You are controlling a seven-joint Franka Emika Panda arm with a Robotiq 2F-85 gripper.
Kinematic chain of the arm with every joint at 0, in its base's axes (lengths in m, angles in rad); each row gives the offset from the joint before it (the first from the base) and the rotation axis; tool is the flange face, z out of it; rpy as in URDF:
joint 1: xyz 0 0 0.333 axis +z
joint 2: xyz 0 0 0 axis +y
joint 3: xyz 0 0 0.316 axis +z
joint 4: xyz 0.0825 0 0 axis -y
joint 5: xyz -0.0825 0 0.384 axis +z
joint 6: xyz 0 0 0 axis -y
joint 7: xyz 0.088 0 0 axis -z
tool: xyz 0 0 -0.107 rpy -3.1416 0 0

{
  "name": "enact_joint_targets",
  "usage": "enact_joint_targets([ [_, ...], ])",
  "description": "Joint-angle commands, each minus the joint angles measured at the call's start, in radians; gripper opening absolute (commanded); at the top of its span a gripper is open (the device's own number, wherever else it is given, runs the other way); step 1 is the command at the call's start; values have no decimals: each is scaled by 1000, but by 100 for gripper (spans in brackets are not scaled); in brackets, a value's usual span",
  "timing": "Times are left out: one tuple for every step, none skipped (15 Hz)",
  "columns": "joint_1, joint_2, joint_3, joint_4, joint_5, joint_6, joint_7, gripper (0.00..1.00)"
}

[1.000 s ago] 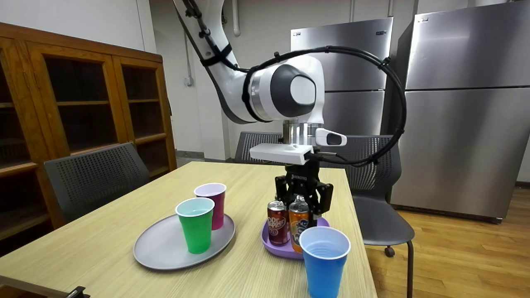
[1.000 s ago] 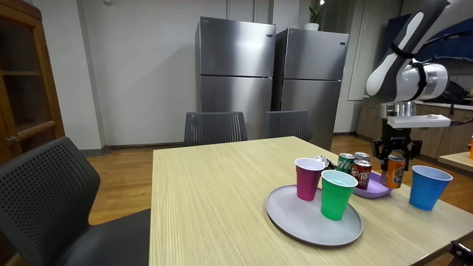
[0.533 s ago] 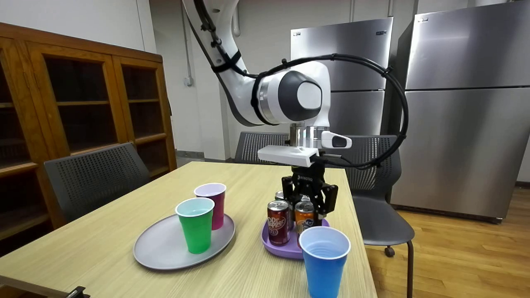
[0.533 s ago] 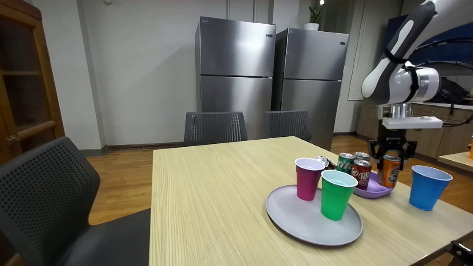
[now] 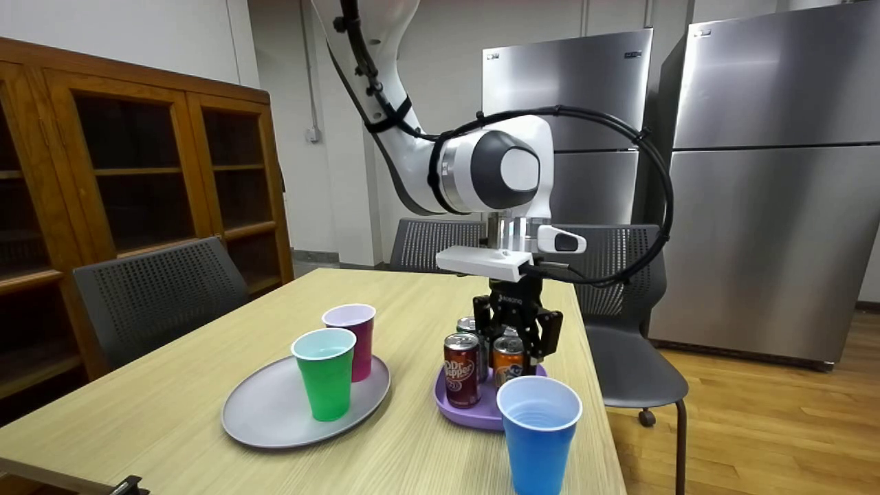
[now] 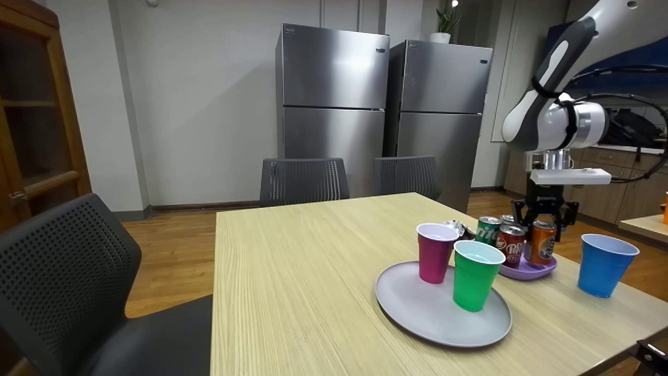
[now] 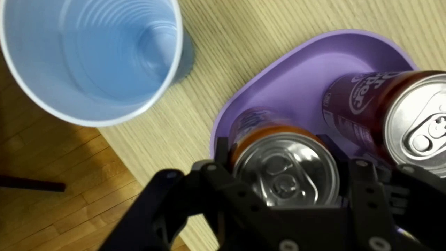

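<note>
Since a second ago, the arm point(image 5: 419, 165) and the orange can point(image 6: 541, 244) have shifted together, closer to the neighbouring cans; the cups have stayed put. The black gripper point(image 7: 275, 148) is gripping the orange can, a finger on each side near its top. The can is upright, within the outline of the purple tray point(image 7: 306, 80); I cannot tell whether its base touches the tray.

Four cans are grouped here: the orange one, a dark red Dr Pepper can point(image 5: 461, 371) just beside it, a green Sprite can point(image 6: 488, 232), and a silver-topped can point(image 6: 507, 219), mostly hidden. There are three plastic cups: a green cup point(image 5: 326, 385) and a magenta cup point(image 5: 362, 350) on one round gray plate point(image 5: 265, 405), and a blue cup point(image 5: 538, 440) on the pale wood table point(image 5: 409, 299), near the tray.

Only the wrist view looks down into the blue cup and shows a finger between the orange can and the Dr Pepper can. Only an exterior view shows one potted plant point(image 6: 446, 23) and a crinkled silvery thing point(image 6: 458, 227) behind the magenta cup.

In both exterior views the forearm slants downward and the gripper points straight down.
</note>
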State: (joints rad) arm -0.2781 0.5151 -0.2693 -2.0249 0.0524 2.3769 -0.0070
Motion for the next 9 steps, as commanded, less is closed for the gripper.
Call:
enact_joint_targets([
  [-24,32,28,74,20,-56,7,38],
  [-25,39,31,83,23,-60,6,38],
  [-25,45,33,91,25,-61,5,38],
  [-27,51,36,99,28,-65,2,38],
  [-28,55,39,105,31,-66,1,38],
  [-29,60,41,110,34,-67,0,38],
  [-29,63,42,116,37,-70,-1,38],
  [-31,66,43,119,40,-73,-2,38],
  [-33,70,45,122,43,-74,-3,38],
])
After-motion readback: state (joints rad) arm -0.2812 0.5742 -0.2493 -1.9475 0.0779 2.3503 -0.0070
